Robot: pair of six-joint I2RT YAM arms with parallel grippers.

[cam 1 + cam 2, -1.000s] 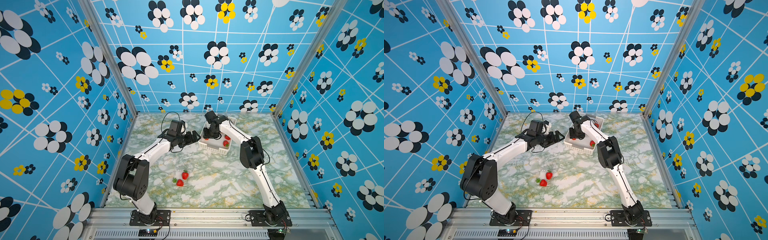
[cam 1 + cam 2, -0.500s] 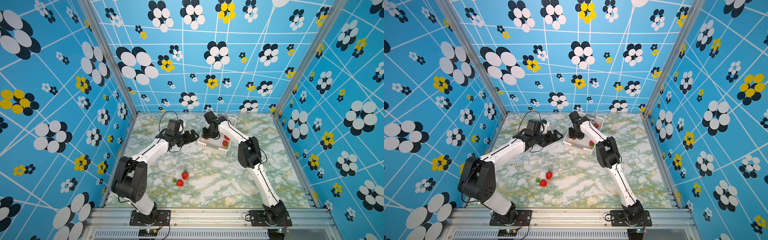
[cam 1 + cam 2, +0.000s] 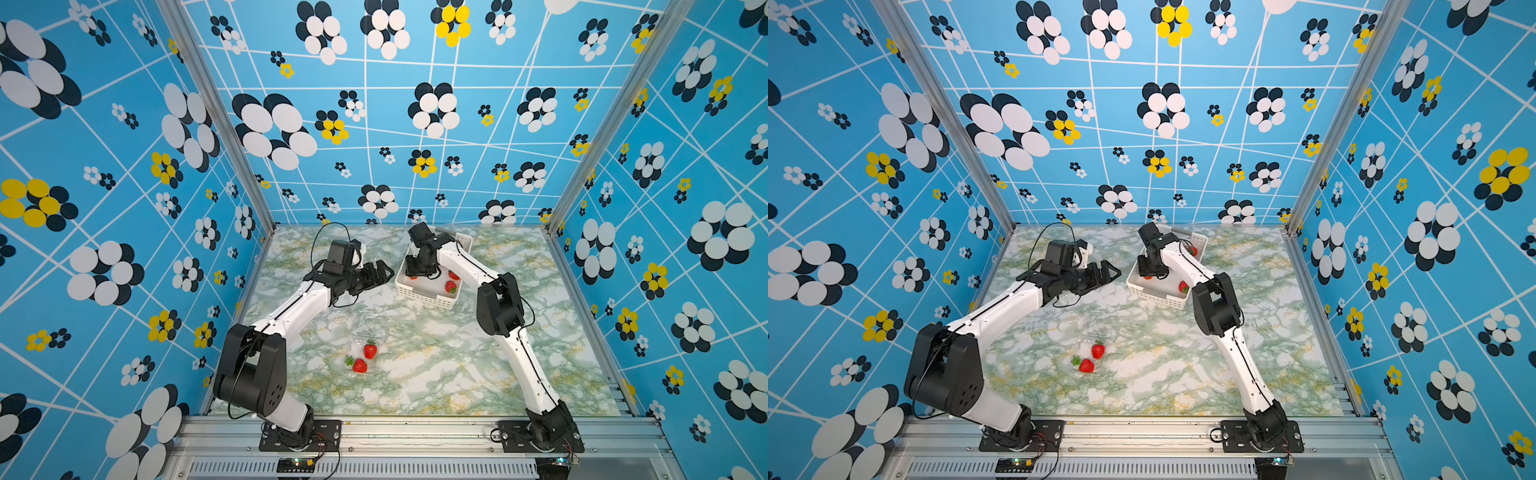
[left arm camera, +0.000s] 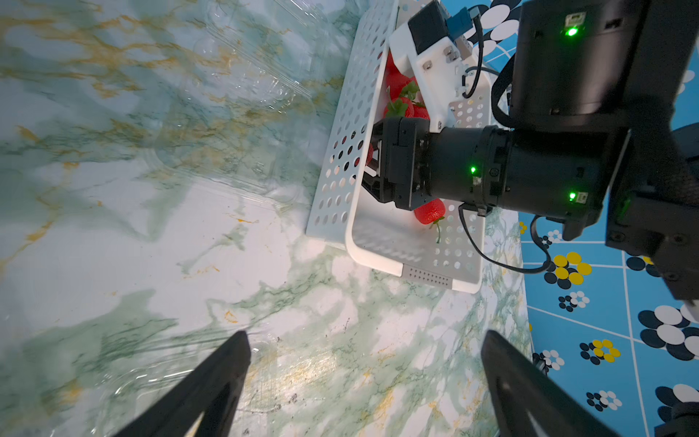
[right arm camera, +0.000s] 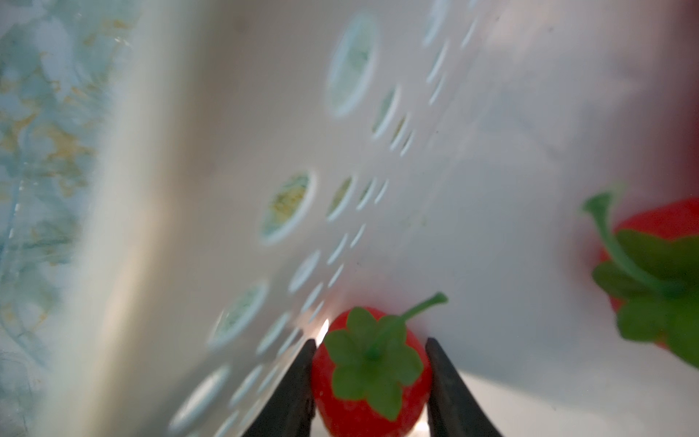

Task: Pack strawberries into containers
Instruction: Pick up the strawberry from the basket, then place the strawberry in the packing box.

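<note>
My right gripper (image 5: 370, 340) reaches down into the white perforated basket (image 3: 419, 293). It is shut on a red strawberry (image 5: 370, 378) with a green cap, one finger against each side. Another strawberry (image 5: 658, 234) lies close by, and several more strawberries (image 3: 450, 286) (image 3: 454, 274) rest in the basket. A clear container (image 3: 356, 343) at the front middle of the table holds two strawberries (image 3: 370, 350) (image 3: 360, 366). My left gripper (image 3: 388, 272) hovers open and empty just left of the basket, above the marble table.
In the left wrist view, empty clear containers (image 4: 257, 75) (image 4: 170, 378) lie on the marble beside the basket (image 4: 340, 159) and under my left fingers (image 4: 227, 363). Blue flowered walls close in the table on three sides.
The right jaws have narrowed onto the strawberry inside the basket. The left arm has barely shifted and stays open.
</note>
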